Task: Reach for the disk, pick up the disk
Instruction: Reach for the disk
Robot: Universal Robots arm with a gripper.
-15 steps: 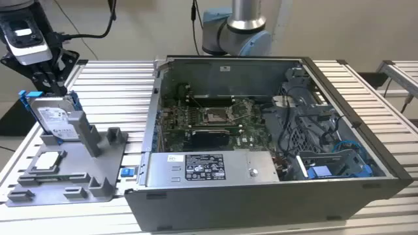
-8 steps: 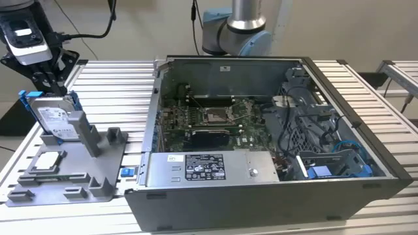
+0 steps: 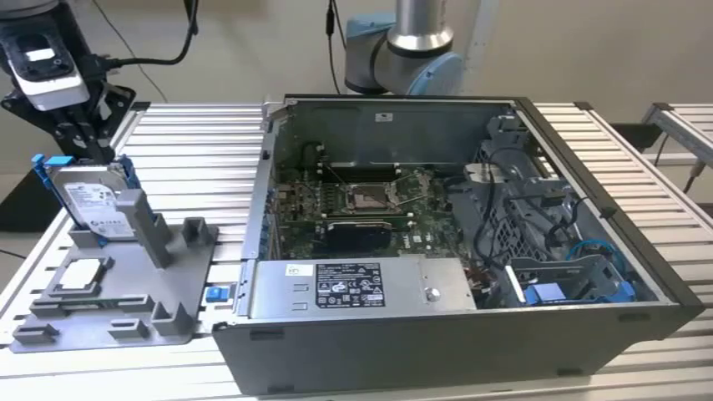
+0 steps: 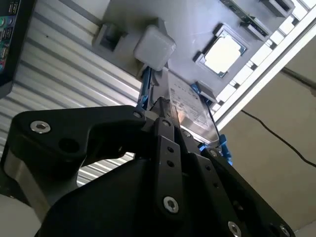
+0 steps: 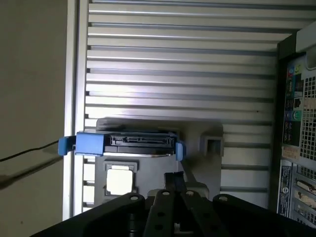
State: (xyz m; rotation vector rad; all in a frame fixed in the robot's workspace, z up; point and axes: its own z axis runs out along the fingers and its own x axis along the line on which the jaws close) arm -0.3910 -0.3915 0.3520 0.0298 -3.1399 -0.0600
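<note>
The disk (image 3: 89, 200) stands on edge in a slot of a grey fixture (image 3: 123, 292) at the exterior view's left. It is silver-grey with a white label and a blue bracket around it. My gripper (image 3: 95, 153) hangs just above its top edge, fingers drawn together and nothing between them. In the first wrist view the disk (image 5: 140, 140) shows edge-on with its blue frame, a little beyond the gripper (image 5: 175, 178). The second wrist view has the disk (image 4: 187, 106) right past the gripper (image 4: 162, 106).
A small square silver chip (image 3: 78, 274) lies on the same fixture near the disk. An open computer case (image 3: 446, 334) stands to the exterior view's right, with a blue caddy (image 3: 546, 292) inside. The arm's base (image 3: 407, 50) rises behind the case. The slatted metal table (image 3: 200, 159) lies underneath.
</note>
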